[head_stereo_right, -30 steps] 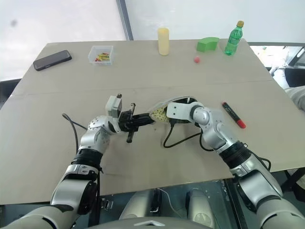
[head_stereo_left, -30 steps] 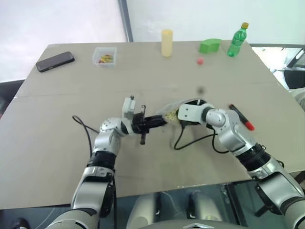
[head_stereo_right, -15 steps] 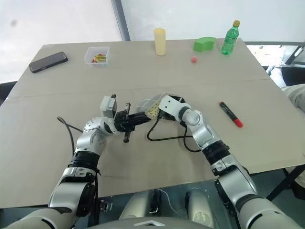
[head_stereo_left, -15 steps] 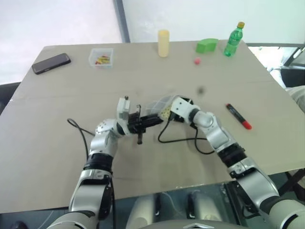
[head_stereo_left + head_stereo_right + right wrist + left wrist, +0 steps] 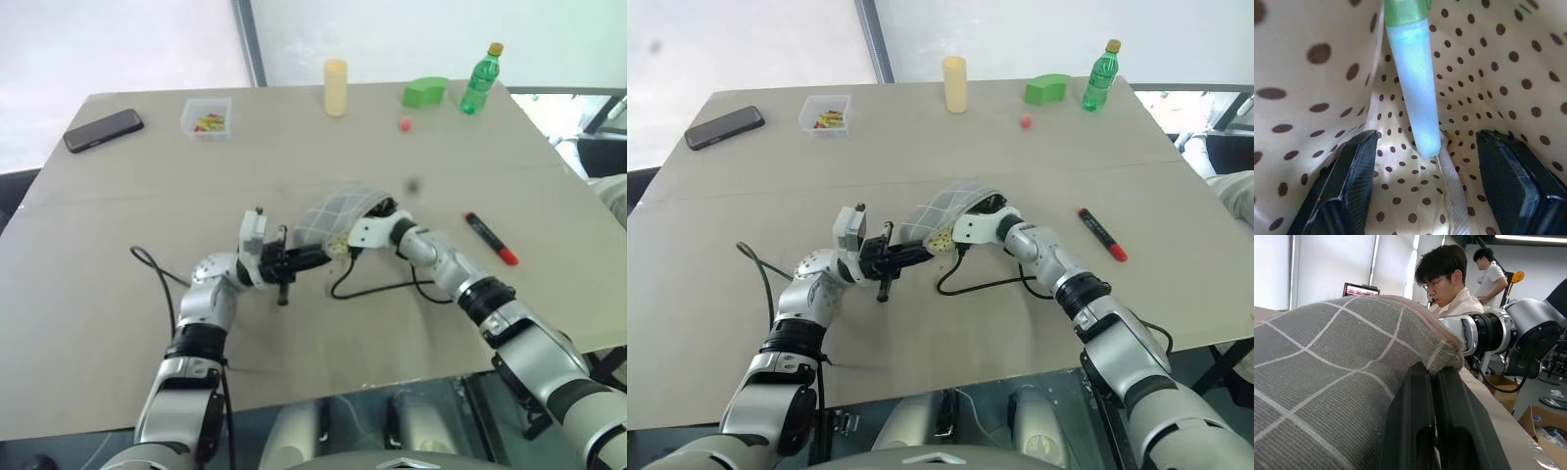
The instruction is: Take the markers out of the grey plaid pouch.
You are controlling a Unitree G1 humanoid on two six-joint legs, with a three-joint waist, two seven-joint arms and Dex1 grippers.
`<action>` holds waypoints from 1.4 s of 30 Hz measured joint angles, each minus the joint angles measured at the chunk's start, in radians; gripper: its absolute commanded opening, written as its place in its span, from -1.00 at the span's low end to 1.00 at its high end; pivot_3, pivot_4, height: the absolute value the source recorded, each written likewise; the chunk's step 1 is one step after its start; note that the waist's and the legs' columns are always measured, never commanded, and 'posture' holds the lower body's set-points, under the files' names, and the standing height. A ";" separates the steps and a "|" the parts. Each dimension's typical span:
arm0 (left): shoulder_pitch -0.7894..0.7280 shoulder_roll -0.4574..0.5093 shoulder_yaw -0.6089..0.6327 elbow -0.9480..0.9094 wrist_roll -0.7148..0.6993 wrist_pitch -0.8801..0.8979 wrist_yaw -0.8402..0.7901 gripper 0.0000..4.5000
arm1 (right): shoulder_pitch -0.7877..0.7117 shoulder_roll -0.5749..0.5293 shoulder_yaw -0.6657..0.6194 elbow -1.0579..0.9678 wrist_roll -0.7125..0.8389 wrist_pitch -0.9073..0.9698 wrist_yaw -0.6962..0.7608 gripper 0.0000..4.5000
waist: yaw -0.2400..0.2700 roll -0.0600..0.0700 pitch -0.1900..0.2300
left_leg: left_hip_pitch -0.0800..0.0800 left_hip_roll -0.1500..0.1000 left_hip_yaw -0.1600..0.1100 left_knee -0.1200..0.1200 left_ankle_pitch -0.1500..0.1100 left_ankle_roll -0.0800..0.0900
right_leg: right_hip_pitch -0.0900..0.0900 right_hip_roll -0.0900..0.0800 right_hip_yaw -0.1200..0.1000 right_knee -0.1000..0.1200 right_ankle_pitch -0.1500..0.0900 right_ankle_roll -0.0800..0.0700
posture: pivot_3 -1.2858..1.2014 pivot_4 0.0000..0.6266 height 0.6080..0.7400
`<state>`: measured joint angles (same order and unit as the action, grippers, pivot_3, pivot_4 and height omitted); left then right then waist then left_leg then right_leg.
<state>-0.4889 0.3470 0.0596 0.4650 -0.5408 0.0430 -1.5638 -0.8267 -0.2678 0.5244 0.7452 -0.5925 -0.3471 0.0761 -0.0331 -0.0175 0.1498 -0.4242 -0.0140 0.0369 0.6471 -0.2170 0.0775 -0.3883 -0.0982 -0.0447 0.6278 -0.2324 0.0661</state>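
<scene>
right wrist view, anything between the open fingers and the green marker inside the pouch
Nothing visible. The right gripper is open inside the grey plaid pouch, and the green marker lies straight ahead between its fingers, with dotted lining and a white ribbed strip around it.

Grey plaid pouch [image 5: 333, 213] sat mid-table, lifted off the surface and arched, pale grid lines on grey fabric, yellowish lining with dark dots showing at its open mouth. One corner of its edge was pinched between black fingers [image 5: 1415, 421]. Green marker [image 5: 1413, 88] lay inside the pouch against the dotted lining, pale translucent barrel with a bright green section at one end. Red marker [image 5: 491, 240] with black end lay flat on the table, well apart from the pouch, angled diagonally.
</scene>
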 measured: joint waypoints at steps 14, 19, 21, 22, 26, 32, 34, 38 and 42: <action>0.014 -0.002 0.007 -0.039 -0.004 0.014 0.002 -1.00 | -0.023 -0.041 0.070 0.009 -0.211 -0.034 -0.236 0.45 | -0.001 0.000 0.000 | 0.000 0.000 0.000 0.000 0.000 0.000 | 0.000 0.000 0.000 0.000 0.000 0.000 | 0.03 -0.52 0.94; 0.022 -0.003 0.007 -0.050 -0.004 0.021 0.010 -1.00 | -0.024 -0.040 0.070 0.012 -0.215 -0.027 -0.237 0.45 | -0.001 0.000 0.000 | 0.000 0.000 0.000 0.000 0.000 0.000 | 0.000 0.000 0.000 0.000 0.000 0.000 | 0.03 -0.52 0.94; 0.023 -0.003 0.007 -0.055 -0.004 0.029 0.013 -1.00 | -0.026 -0.040 0.070 0.014 -0.218 -0.025 -0.241 0.45 | -0.001 0.000 0.000 | 0.000 0.000 0.000 0.000 0.000 0.000 | 0.000 0.000 0.000 0.000 0.000 0.000 | 0.03 -0.52 0.94; 0.024 -0.003 0.007 -0.061 -0.005 0.037 0.016 -1.00 | -0.027 -0.040 0.070 0.014 -0.220 -0.025 -0.246 0.45 | -0.001 0.000 0.000 | 0.000 0.000 0.000 0.000 0.000 0.000 | 0.000 0.000 0.000 0.000 0.000 0.000 | 0.03 -0.52 0.94; 0.034 -0.004 0.009 -0.077 -0.013 0.062 0.025 -1.00 | -0.027 -0.040 0.070 0.014 -0.221 -0.026 -0.256 0.45 | -0.001 0.000 0.000 | 0.000 0.000 0.000 0.000 0.000 0.000 | 0.000 0.000 0.000 0.000 0.000 0.000 | 0.03 -0.52 0.94; 0.036 -0.003 0.010 -0.103 -0.017 0.081 0.028 -1.00 | -0.027 -0.039 0.068 0.012 -0.212 -0.024 -0.249 0.10 | -0.001 0.000 0.000 | 0.000 0.000 0.000 0.000 0.000 0.000 | 0.000 0.000 0.000 0.000 0.000 0.000 | 0.03 -0.52 0.94; 0.037 -0.003 0.010 -0.107 -0.025 0.087 0.028 -1.00 | -0.026 -0.040 0.064 0.018 -0.205 -0.014 -0.243 -0.35 | -0.001 0.000 0.000 | 0.000 0.000 0.000 0.000 0.000 0.000 | 0.000 0.000 0.000 0.000 0.000 0.000 | 0.03 -0.52 0.94; 0.037 -0.003 0.010 -0.122 -0.039 0.103 0.025 -1.00 | -0.018 -0.043 0.055 0.018 -0.198 0.004 -0.234 -0.96 | 0.000 0.000 0.000 | 0.000 0.000 0.000 0.000 0.000 0.000 | 0.000 0.000 0.000 0.000 0.000 0.000 | 0.03 -0.52 0.94; 0.036 -0.006 0.010 -0.130 -0.046 0.127 0.027 -1.00 | 0.010 -0.068 0.044 -0.024 -0.182 0.022 -0.210 -0.96 | 0.000 0.000 0.000 | 0.000 0.000 0.000 0.000 0.000 0.000 | 0.000 0.000 0.000 0.000 0.000 0.000 | 0.03 -0.52 0.94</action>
<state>-0.4528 0.3408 0.0693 0.3355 -0.5866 0.1695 -1.5369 -0.8166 -0.3355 0.5685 0.7212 -0.7741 -0.3250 -0.1337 -0.0332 -0.0173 0.1499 -0.4242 -0.0141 0.0369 0.6466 -0.2169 0.0773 -0.3883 -0.0980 -0.0444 0.6273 -0.2325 0.0660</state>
